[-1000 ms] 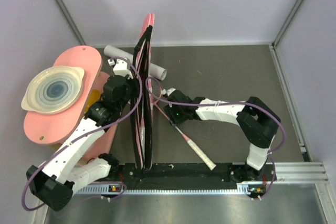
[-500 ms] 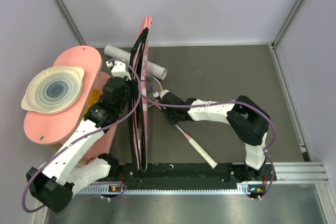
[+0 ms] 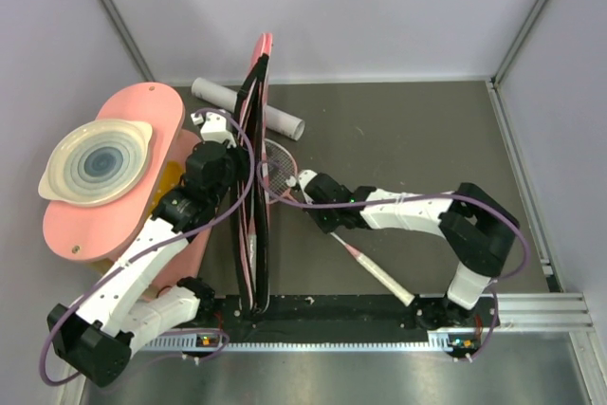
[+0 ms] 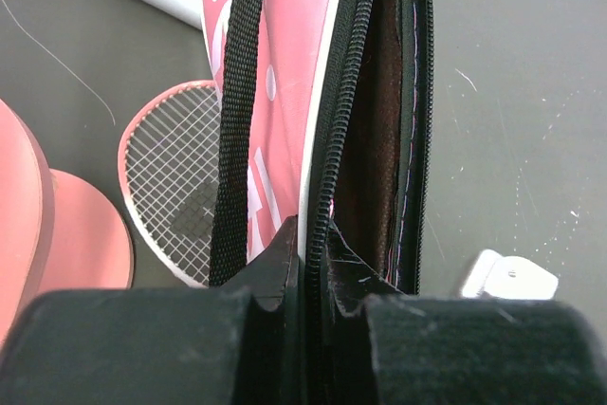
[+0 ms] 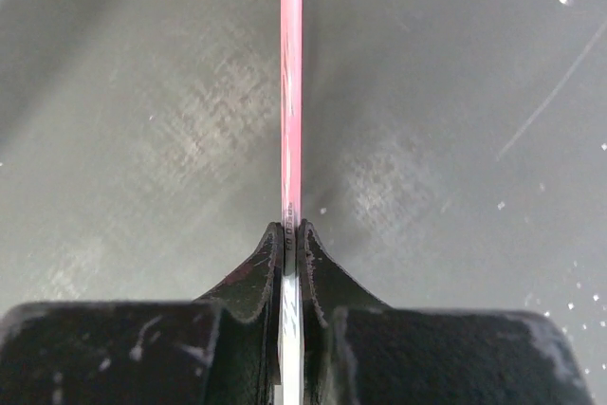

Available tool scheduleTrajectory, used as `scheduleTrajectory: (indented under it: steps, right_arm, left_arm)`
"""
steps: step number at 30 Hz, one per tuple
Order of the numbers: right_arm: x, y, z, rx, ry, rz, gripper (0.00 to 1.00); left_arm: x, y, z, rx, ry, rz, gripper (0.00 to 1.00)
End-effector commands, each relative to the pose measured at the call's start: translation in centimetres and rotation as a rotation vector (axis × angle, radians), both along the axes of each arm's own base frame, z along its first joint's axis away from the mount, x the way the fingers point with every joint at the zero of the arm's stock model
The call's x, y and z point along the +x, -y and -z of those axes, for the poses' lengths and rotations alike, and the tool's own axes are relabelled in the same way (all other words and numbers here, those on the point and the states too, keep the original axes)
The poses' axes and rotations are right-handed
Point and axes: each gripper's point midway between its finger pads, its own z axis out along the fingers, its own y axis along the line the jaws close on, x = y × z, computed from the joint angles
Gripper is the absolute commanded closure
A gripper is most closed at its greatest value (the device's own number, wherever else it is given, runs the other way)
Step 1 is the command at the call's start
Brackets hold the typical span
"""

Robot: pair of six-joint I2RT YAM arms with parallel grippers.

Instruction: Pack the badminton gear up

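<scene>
Racket shifted right in right gripper; left gripper pinches bag

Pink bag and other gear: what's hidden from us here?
Inside of the bag: left wrist view, only a dark slit; its sides hide any contents.
Head of the racket: right wrist view, cut off by the top edge.
Middle of the white tube: top view, the standing bag covers it.

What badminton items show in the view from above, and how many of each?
Racket: 1
White tube: 1
Pink bag: 1
Total: 3
</scene>
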Motion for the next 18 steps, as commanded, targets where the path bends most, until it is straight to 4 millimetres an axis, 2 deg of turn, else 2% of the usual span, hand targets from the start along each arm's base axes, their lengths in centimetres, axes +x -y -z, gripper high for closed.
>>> scheduleTrajectory:
  steps: [1, 6, 8, 9, 14, 15, 17, 18]
  right_arm:
    - [0.8, -1.0, -5.4, 0.188, 0.075, 0.027, 1.00]
    - [1.0, 1.5, -7.7, 0.308, 0.058, 0.158, 1.00]
    - [1.4, 3.1, -7.7, 0.314, 0.056, 0.211, 1.00]
    - [1.6, 3.7, -8.7, 0.342, 0.068, 0.245, 1.00]
    - [3.7, 8.8, -9.8, 0.369, 0.095, 0.446, 1.00]
    - [3.9, 9.5, -10.7, 0.403, 0.099, 0.473, 1.00]
    - [4.7, 11.5, -11.2, 0.436, 0.095, 0.536, 1.00]
    - [4.6, 12.1, -12.3, 0.476, 0.098, 0.552, 1.00]
  left_arm:
    - [0.7, -0.3, -5.1, -0.076, 0.168, -0.027, 1.00]
    - [0.8, 0.2, -4.8, -0.093, 0.156, -0.004, 1.00]
    - [0.7, 0.5, -4.9, -0.102, 0.159, 0.011, 1.00]
    - [0.7, 0.7, -5.0, -0.107, 0.165, 0.024, 1.00]
    - [0.5, 1.2, -5.2, -0.123, 0.191, 0.053, 1.00]
    - [0.5, 1.4, -5.1, -0.129, 0.187, 0.061, 1.00]
    - [0.5, 1.9, -4.9, -0.143, 0.181, 0.082, 1.00]
    - [0.6, 2.2, -4.7, -0.162, 0.168, 0.083, 1.00]
